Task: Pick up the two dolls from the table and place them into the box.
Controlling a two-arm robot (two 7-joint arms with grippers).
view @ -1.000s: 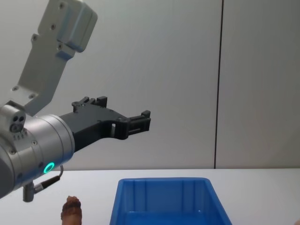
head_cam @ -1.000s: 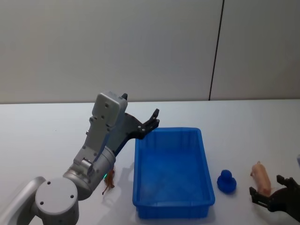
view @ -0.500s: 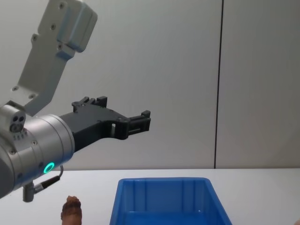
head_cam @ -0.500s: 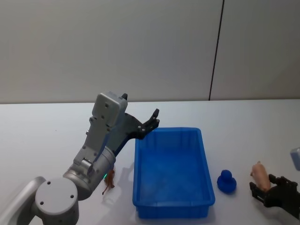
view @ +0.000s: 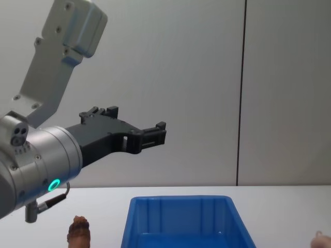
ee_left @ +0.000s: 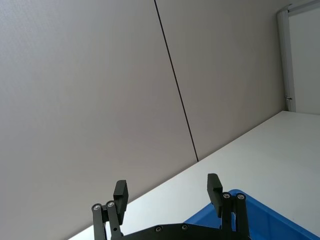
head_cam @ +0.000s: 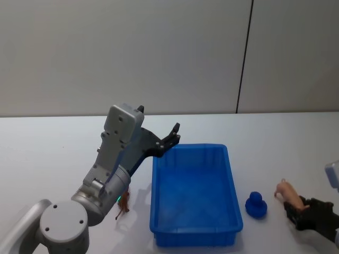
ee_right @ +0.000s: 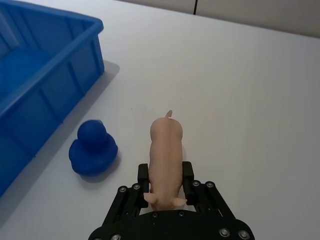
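I logged left gripper (view: 155, 135) high over box (head_cam: 196, 238) far-left corner, jaws wide, empty. On table (head_cam: 42, 159), brown doll (head_cam: 123, 205) stood beside box near-left corner. Between box and right gripper (ee_right: 165, 172) sat blue duck (head_cam: 256, 205). Right jaws were clamped on pink doll (ee_right: 166, 135) at head end, long axis along reach; box lay leftward. Wrist view showed grip, head view route.
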